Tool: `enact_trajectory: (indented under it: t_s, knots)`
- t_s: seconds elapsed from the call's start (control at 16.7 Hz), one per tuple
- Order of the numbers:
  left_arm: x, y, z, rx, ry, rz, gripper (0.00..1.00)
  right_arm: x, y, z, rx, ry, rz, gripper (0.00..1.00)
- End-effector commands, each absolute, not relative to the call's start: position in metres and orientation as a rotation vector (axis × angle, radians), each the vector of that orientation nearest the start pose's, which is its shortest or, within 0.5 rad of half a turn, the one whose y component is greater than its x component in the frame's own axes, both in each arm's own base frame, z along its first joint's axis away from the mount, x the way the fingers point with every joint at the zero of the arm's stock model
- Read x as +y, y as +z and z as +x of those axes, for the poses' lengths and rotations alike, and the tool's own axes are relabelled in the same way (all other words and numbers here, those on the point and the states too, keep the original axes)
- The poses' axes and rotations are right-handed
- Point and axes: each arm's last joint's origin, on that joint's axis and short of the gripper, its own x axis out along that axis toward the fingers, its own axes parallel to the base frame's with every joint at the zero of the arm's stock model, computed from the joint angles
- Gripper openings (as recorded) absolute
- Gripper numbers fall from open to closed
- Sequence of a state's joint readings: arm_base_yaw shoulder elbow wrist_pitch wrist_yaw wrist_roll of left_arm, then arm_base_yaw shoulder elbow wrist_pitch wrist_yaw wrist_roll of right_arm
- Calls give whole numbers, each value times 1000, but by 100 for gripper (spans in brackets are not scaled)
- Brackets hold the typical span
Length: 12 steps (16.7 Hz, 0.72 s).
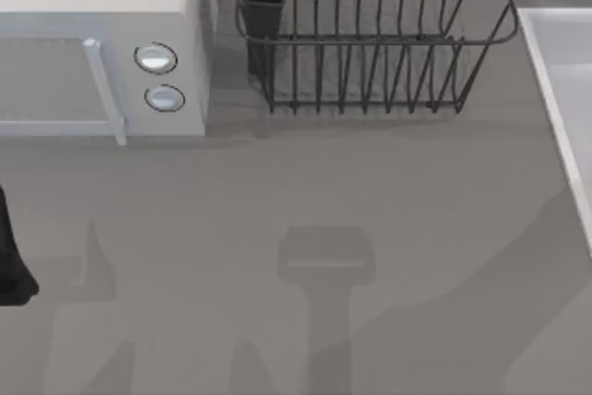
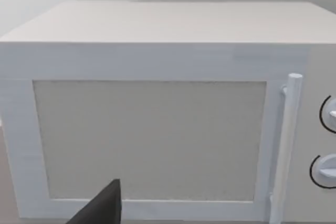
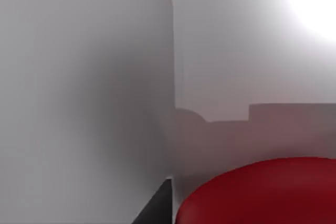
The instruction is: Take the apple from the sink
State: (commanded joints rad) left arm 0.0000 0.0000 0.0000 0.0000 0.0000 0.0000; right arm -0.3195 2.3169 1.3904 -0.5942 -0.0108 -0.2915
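The apple [image 3: 257, 192] lies very close beneath the right wrist camera, a glossy red dome against the pale grey-white inner wall of the sink [image 3: 105, 87]. A dark sliver beside it [image 3: 157, 208] is probably one finger of the right hand, just next to the fruit, but whether that hand is open or already closed on the apple cannot be told from here. A faint red tint on the basin wall behind suggests the apple sits close to it.

From above, the sink's raised rim [image 1: 555, 80] runs along the right edge of the worktop [image 1: 305, 191], with the black wire dish rack [image 1: 370, 43] at the back middle and the white microwave [image 1: 102, 43] at the back left.

The left arm sits parked at the worktop's left edge [image 1: 11, 265], its camera facing the microwave door [image 2: 149, 140]; one dark finger [image 2: 105, 208] shows low in that view, and its state cannot be told either.

By my reading, the step in hand is the reach-and-grasp inside the basin. The next move calls for the fingers to settle either side of the apple, close firmly on its rounded, slippery skin, then lift straight up clear of the rim.
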Motion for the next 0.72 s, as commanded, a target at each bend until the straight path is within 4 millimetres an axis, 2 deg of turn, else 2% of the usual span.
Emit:
enact_trajectory:
  t_s: [0.12,0.3,0.48,0.72]
  knots:
    - [-1,160,106,0,0,0,100,-124,38,388,1517,-13,12,0]
    - [-1,160,106,0,0,0,100,-129,63,399,1511,-15,10,0]
    - [-1,160,106,0,0,0,100,-133,110,410,1524,-12,14,0]
    - [-1,160,106,0,0,0,100,-132,192,408,1553,-5,22,0]
